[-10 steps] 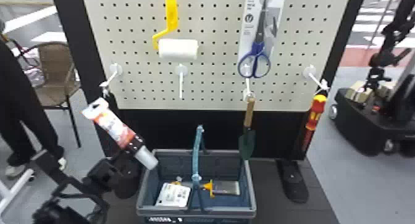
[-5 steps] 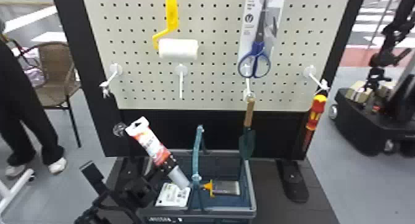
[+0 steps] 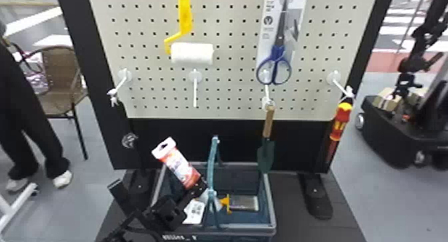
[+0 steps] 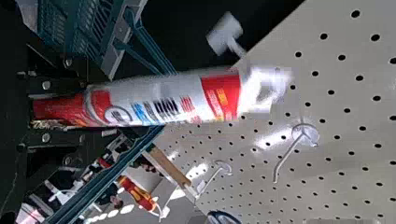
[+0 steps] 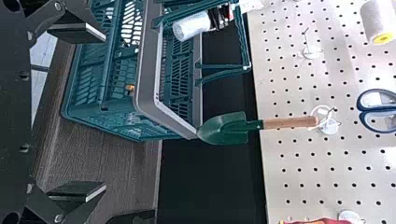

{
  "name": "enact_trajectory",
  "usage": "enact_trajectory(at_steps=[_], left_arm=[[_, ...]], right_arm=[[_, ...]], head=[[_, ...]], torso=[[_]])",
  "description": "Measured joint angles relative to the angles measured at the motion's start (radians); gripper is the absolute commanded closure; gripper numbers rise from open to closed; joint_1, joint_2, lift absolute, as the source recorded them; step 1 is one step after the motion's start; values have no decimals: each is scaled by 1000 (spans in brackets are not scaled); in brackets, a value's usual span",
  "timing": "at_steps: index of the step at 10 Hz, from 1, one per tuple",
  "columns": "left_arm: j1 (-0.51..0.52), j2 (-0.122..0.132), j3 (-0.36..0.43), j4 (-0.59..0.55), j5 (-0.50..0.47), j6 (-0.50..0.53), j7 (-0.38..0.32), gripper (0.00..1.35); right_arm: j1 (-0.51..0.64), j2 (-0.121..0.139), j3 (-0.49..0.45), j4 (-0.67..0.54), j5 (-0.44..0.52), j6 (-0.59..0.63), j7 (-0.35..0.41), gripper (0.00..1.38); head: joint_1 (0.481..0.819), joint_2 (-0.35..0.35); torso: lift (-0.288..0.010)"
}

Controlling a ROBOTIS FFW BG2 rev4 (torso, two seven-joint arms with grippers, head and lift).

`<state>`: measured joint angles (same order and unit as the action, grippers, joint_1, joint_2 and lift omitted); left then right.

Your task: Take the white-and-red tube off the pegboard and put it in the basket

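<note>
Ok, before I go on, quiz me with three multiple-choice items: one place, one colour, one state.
1. The white-and-red tube is:
A) on a hook
B) at the basket, in the left gripper
C) on the floor

2. The scissors' handles are:
A) blue
B) yellow
C) green

3. The right gripper is:
A) shut, empty
B) shut on the trowel
C) open, empty

1 B: the left gripper holds it tilted, its nozzle end down by the basket's handle.
2 A: both loops show blue against the pegboard.
3 C: its fingers stand wide apart with nothing between them.
</note>
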<state>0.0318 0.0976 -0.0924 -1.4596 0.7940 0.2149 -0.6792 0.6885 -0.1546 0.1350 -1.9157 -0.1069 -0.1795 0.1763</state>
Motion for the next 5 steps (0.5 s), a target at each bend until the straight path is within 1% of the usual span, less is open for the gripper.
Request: enact_trajectory(at_steps=[1,2,5], left_arm=[[-6,1,-2,1,-18,-33,3,185],[-11,1,-3,1,-32,-61,4,18],[-20,1,-3,1,-60,-86,6,9]], right_arm=[[-1,-1,0,0,-1,0,1,179],[-1,-2,0,0,-2,0,2,179],[-1,-2,0,2,-4,0,5,179]], head=[[549,0],[549,0],[549,0]], torso=[[-100],[-100],[-100]])
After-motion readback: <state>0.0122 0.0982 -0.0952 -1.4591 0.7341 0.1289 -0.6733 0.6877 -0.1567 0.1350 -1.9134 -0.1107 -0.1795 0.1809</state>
